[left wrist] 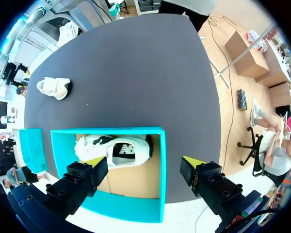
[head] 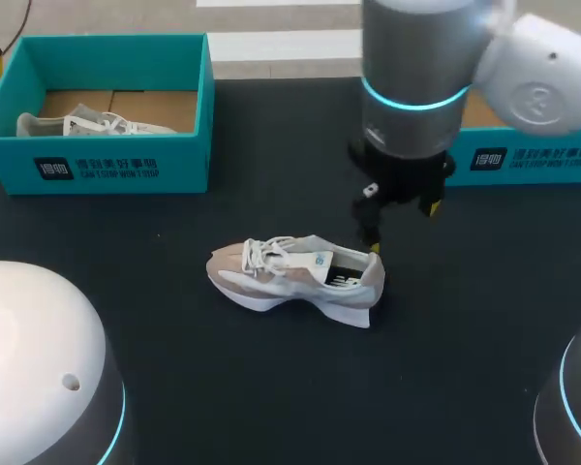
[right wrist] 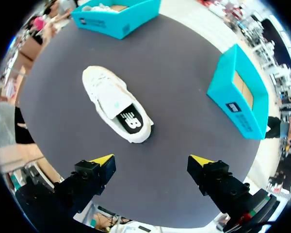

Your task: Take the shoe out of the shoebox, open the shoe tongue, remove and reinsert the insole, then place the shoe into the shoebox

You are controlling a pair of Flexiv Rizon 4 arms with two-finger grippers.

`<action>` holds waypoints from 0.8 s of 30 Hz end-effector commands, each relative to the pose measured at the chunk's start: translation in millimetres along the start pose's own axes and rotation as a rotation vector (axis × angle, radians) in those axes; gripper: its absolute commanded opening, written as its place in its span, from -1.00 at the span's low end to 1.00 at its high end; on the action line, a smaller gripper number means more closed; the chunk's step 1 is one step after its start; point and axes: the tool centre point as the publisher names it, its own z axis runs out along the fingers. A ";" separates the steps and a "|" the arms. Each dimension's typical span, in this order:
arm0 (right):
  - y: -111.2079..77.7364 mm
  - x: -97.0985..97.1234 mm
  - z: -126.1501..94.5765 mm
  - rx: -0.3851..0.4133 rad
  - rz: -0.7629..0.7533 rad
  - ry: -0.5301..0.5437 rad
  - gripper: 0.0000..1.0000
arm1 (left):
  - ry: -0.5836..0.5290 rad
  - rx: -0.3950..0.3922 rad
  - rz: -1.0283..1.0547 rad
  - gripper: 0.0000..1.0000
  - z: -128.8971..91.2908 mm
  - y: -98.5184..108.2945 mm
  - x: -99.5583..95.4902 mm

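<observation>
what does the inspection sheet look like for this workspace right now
surface: black table
job's things: shoe upright on the table's middle, insole showing; second shoe inside the left shoebox; right shoebox at the far right
clutter: nothing seen
grippers: left gripper open above the left shoebox; right gripper open above the table by the shoe's heel, touching nothing
cables: a dark cable on the floor beyond the table
surroundings: nothing seen reaching over the table

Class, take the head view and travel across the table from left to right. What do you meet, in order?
first shoebox → loose shoe → right gripper → second shoebox
</observation>
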 end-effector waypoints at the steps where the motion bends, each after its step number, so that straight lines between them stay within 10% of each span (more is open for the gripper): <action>1: -4.4 -5.8 3.3 -0.039 -0.331 0.108 1.00 | 0.001 0.001 0.001 1.00 -0.6 0.2 0.4; 9: -4.4 -5.8 3.3 -0.039 -0.331 0.108 1.00 | 0.001 0.001 0.001 1.00 -0.6 0.2 0.4; 14: -25.7 -7.1 1.2 -0.331 -0.581 0.135 1.00 | 0.001 0.001 0.001 1.00 -0.6 0.2 0.4; 24: -46.6 -29.7 8.5 -0.538 -0.781 0.229 1.00 | 0.001 0.001 0.001 1.00 -0.6 0.2 0.4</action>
